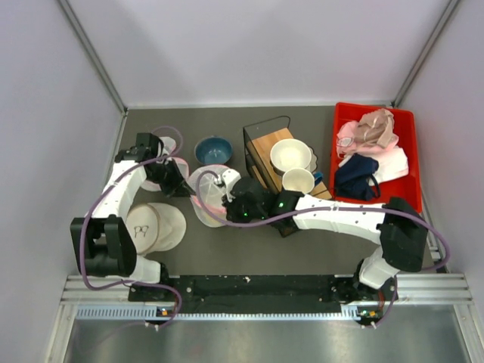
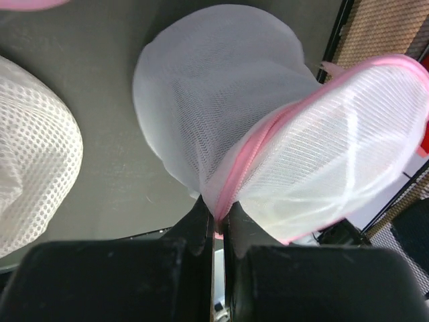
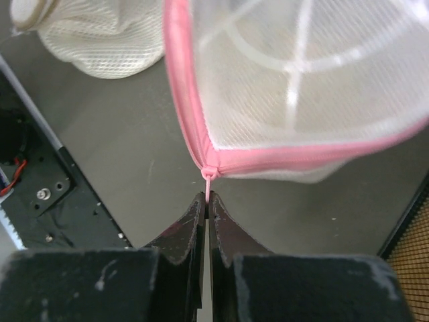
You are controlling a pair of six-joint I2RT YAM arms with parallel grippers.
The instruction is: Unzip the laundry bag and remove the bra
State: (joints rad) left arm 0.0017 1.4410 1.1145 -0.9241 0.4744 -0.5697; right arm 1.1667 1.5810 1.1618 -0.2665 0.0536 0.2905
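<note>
Jaws, both pairs, pinch laundry bag (image 2: 322,154): left on trim, right on zipper pull.

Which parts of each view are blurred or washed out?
Top external: even light, soft shadows, laundry bag clear. Left wrist: left end effector blurred up close, mesh weave sharp. Right wrist: mesh washed out toward the top, zipper pull fairly sharp, right end effector soft.

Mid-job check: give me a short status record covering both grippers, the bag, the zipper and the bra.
left gripper: shut on laundry bag, at its pink trim
right gripper: shut on zipper pull
bag position: between the two grippers, beside the wire rack
zipper: cannot tell how far open
bra: not visible in any view
</note>
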